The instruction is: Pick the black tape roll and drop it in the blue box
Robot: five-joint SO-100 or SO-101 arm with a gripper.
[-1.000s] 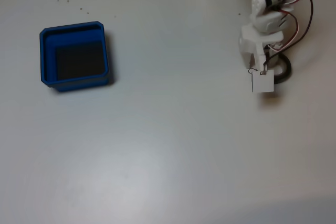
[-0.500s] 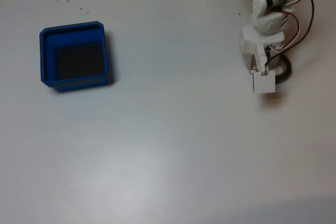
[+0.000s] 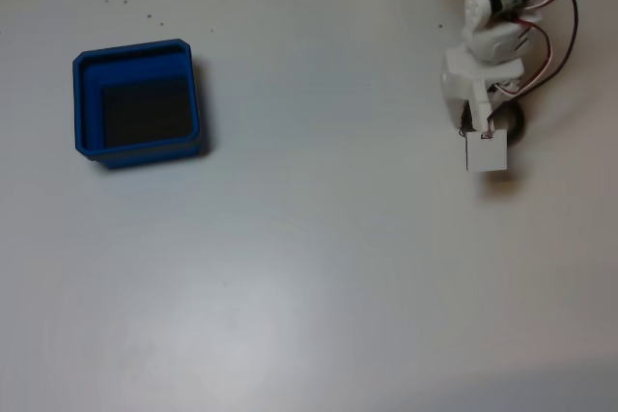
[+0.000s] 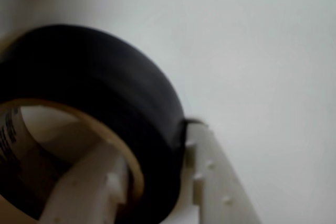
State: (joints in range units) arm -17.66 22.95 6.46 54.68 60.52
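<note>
a plain white table (image 3: 319,267) fills the background in both views; a few dark specks lie on it at about 11 o'clock in the fixed view.

nearest, in the wrist view, the black tape roll (image 4: 121,98) sits at 8 o'clock of the picture, close against the lens. one white finger (image 4: 84,187) passes through the pale inner core and the other finger (image 4: 218,182) bears on the outer black face, so the gripper (image 4: 152,182) is clamped across the wall of the ring. this grip through the hole is judged to suit a thin ring: the wall is narrow enough for the jaws, and the roll cannot slip out sideways. whether the roll rests on the table or is lifted clear cannot be told; its lower edge is cut off by the frame, and the print on the core is too blurred to read.

farther off, in the fixed view, the arm enters from 1 o'clock, with red and black wires looping beside it. the roll (image 3: 517,125) shows as a dark arc beside the gripper (image 3: 480,127), mostly hidden by the white housing and a small white tag. the fingertips themselves are hidden there.

farthest from the arm, at 9 o'clock, the blue box (image 3: 85,103) stands upright and well apart from the roll, its dark floor bare; the carry across is judged not yet begun.
</note>
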